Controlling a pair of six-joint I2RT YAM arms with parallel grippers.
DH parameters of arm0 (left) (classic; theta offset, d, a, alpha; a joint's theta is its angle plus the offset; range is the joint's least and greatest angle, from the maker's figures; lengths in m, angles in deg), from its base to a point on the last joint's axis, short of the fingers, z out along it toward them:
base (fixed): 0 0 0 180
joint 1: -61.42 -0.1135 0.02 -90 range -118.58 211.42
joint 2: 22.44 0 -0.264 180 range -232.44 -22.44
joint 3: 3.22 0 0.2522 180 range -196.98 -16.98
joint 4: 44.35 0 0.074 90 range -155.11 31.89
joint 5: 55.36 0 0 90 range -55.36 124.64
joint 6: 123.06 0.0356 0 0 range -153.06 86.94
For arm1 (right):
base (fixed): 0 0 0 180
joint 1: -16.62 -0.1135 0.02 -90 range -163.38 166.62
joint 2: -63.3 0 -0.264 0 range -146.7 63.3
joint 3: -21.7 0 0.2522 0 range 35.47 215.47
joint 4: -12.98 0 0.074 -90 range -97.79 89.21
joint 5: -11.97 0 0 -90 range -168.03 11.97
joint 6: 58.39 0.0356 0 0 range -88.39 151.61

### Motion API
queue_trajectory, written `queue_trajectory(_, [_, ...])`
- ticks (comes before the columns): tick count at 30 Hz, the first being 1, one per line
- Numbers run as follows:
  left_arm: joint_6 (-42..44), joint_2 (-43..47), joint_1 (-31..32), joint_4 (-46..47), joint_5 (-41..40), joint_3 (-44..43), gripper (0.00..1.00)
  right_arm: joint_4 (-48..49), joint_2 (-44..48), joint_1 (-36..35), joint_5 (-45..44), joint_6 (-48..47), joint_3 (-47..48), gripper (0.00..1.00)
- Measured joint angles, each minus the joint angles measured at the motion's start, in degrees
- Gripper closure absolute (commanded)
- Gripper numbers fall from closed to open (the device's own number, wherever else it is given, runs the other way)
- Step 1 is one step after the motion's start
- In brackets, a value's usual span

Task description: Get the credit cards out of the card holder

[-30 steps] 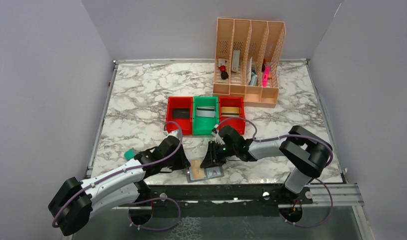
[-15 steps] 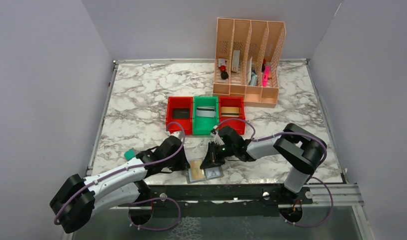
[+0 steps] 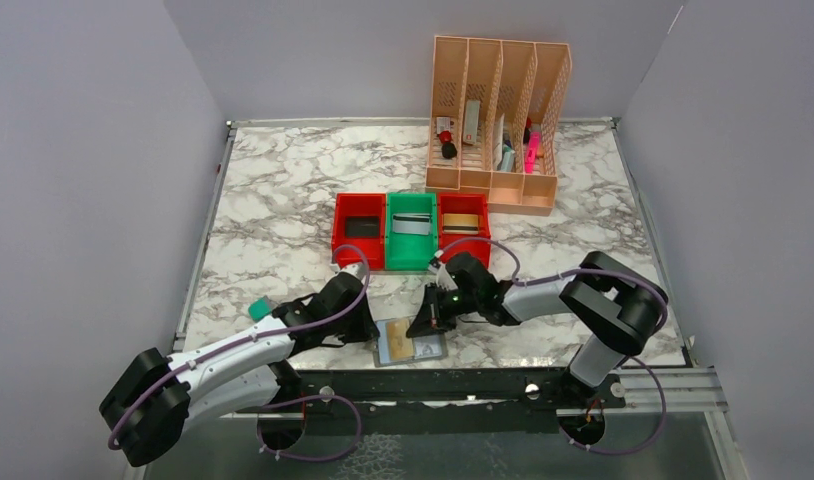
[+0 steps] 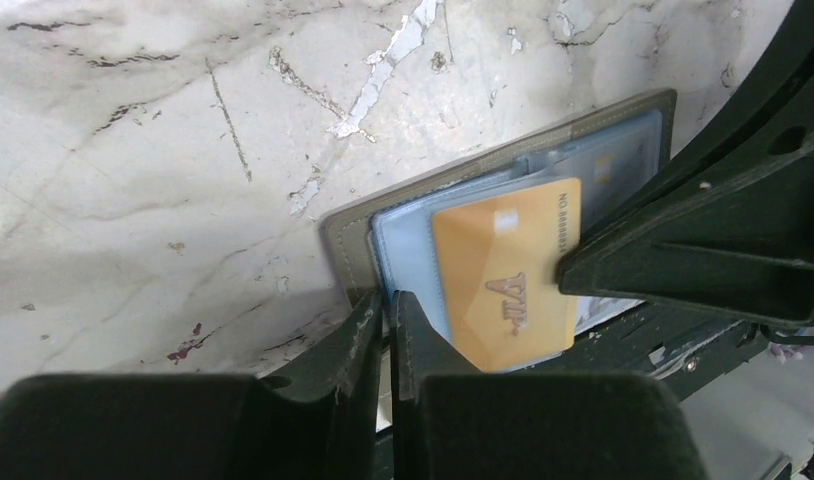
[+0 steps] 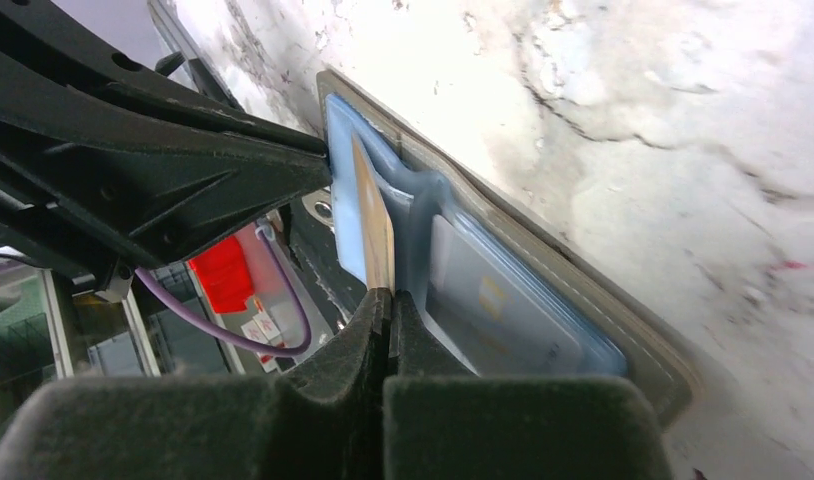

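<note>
The grey card holder (image 3: 428, 349) lies open at the table's near edge, its blue-grey pockets up. My left gripper (image 4: 388, 300) is shut on the holder's left edge (image 4: 348, 245). A gold credit card (image 4: 503, 280) sticks partly out of the left pocket. My right gripper (image 5: 387, 297) is shut on that gold card's edge (image 5: 375, 225). A silver-grey card (image 5: 493, 310) shows through the right pocket. In the top view the left gripper (image 3: 371, 330) and right gripper (image 3: 420, 328) are apart at the holder, the gold card showing between them.
Two red bins (image 3: 361, 228) (image 3: 463, 225) and a green bin (image 3: 411, 232) stand just behind the arms, each with a card in it. A tall peach organiser (image 3: 498, 125) stands at the back. A small teal block (image 3: 258, 309) lies by the left arm. The black table rail (image 3: 483, 385) runs close below the holder.
My right gripper's jaws have closed onto the gold card. The holder and card have shifted slightly. The left gripper has kept its hold.
</note>
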Motion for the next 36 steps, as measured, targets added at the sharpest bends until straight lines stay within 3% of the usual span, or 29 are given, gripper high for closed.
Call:
queue_trajectory(4, [0.0,0.0,0.0,0.1,0.0,0.3,0.88,0.0,1.6,1.2,0.0,0.0,-1.6,0.98])
queue_trajectory(11, [0.0,1.0,0.0,-0.1,0.0,-0.1,0.74,0.9,0.9,1.5,0.9,0.1,-2.3,0.97])
queue_trajectory(16, [0.2,2.1,0.0,0.9,0.3,-3.5,0.7,3.4,-1.4,1.5,1.9,1.5,-2.3,0.95])
queue_trajectory(20, [0.8,1.2,0.0,4.9,2.6,-4.8,0.71,3.8,-1.7,1.5,1.9,1.5,-2.1,0.92])
queue_trajectory(30, [2.4,-10.0,1.8,7.6,6.8,-4.7,0.85,4.1,-1.7,1.5,1.9,2.1,-2.1,0.78])
queue_trajectory(36, [2.4,-10.6,2.6,6.4,6.8,-4.5,0.87,6.6,-1.7,1.5,1.9,3.6,-3.1,0.79])
